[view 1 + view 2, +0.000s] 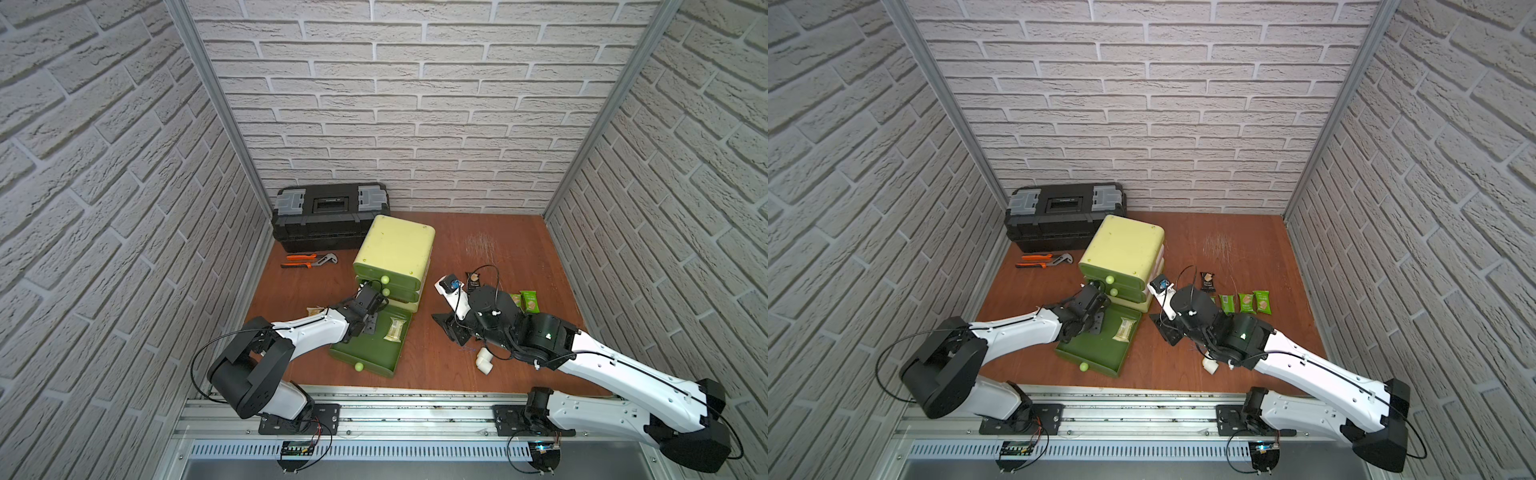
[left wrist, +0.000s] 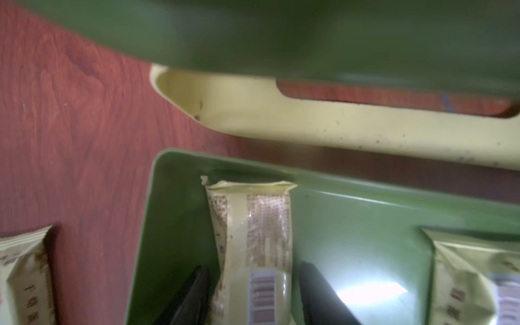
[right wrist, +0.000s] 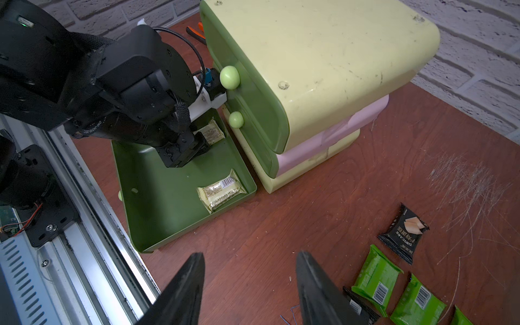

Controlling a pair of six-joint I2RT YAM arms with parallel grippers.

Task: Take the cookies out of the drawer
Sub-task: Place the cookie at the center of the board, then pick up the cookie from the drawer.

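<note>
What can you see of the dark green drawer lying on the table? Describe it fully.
The drawer is a shallow, dark green, plastic-looking tray with rounded corners and a pale green ball knob on its front. Pulled fully out, it lies flat on the wooden table, a narrow gap from the cabinet. Two beige packets lie inside; the left pincer straddles one, jaws open.

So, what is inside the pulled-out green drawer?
The green drawer holds two beige cookie packets: one between the fingers of the left gripper, one by the opposite side wall. In both top views the left arm hides the first.
</note>
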